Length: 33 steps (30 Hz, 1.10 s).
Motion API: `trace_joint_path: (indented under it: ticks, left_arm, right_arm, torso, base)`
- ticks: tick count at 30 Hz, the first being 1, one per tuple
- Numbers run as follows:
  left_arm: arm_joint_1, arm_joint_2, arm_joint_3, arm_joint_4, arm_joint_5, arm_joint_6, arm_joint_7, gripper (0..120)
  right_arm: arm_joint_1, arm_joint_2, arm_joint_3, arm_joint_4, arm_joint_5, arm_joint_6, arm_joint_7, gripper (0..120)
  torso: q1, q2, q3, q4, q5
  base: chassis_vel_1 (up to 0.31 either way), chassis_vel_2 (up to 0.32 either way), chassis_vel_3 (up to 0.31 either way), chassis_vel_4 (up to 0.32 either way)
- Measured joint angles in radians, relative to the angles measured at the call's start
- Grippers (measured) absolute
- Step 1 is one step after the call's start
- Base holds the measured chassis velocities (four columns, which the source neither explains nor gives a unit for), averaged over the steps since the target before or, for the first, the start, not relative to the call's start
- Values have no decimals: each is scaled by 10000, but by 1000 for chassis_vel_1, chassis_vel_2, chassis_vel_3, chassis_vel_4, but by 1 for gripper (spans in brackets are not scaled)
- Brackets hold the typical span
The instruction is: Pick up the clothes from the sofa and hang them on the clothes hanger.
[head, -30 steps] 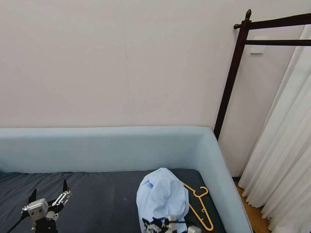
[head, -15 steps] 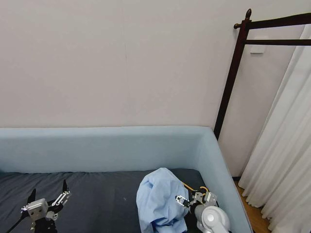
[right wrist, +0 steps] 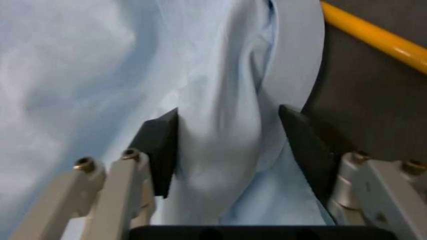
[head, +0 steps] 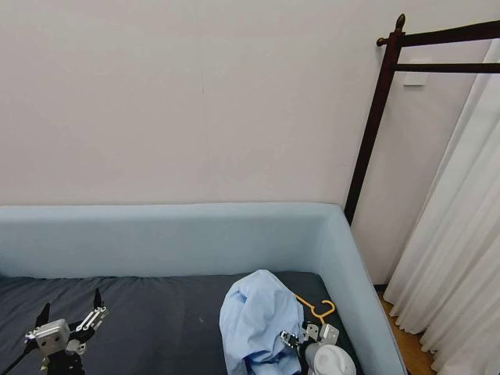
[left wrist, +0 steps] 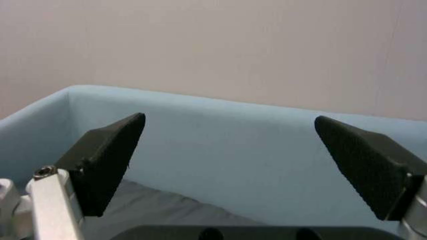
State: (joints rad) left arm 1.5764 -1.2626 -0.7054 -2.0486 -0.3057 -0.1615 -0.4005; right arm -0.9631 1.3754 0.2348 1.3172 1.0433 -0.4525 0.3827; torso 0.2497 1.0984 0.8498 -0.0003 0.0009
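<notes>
Shirt [head: 262, 320]: You see a light blue shirt heaped on the sofa's dark seat [head: 156, 324], near the right-hand end, just in front of the pale blue sofa back [head: 172, 238].
Hanger [head: 319, 308]: A yellow hanger lies flat on the seat, just beside the shirt on its right, with its hook toward the sofa back.
Right gripper [head: 303, 337]: Your right gripper is low over the seat at the shirt's right edge, between the cloth and the hanger. The wrist view shows its fingers [right wrist: 163, 150] drawn partway together, pads open on both sides of a thick fold of the shirt [right wrist: 227, 165]; the hanger [right wrist: 373, 35] crosses a corner beyond.
Left gripper [head: 70, 306]: Your left gripper hovers over the seat well to the left, apart from the shirt, fingers spread wide with nothing between them, facing the sofa back.
Rack [head: 375, 117]: A dark wooden clothes rack stands past the sofa's right end, against the wall, beside a white curtain [head: 461, 234].
</notes>
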Motion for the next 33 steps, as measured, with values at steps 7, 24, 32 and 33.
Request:
trace_joint_path:
  ticks: [7,24,32,33]
  left_arm:
    - [-75,4,89,22,9,-8,-5,100]
    - [-295,30,352,160,9,-73,-17,100]
    - [-324,76,364,154,-14,-82,-24,100]
    - [-326,83,364,147,-21,-82,-26,100]
  right_arm:
    - [-135,-35,-42,75,-315,437,-244,28]
    - [-738,-1509,-748,3853,-9,3016,-1202,0]
    - [-184,-2801,-601,6660,1215,4280,-2233,0]
    - [-8,-3006,-523,6962,1458,4373,-2271,0]
  torso:
    - [0,0,0,0,1]
    - [0,0,0,0,2]
    - [-1,1,0,0,2]
    - [-1,1,0,0,2]
  base:
    - [0,0,0,0]
    - [0,0,0,0]
    - [0,0,0,0]
    - [0,0,0,0]
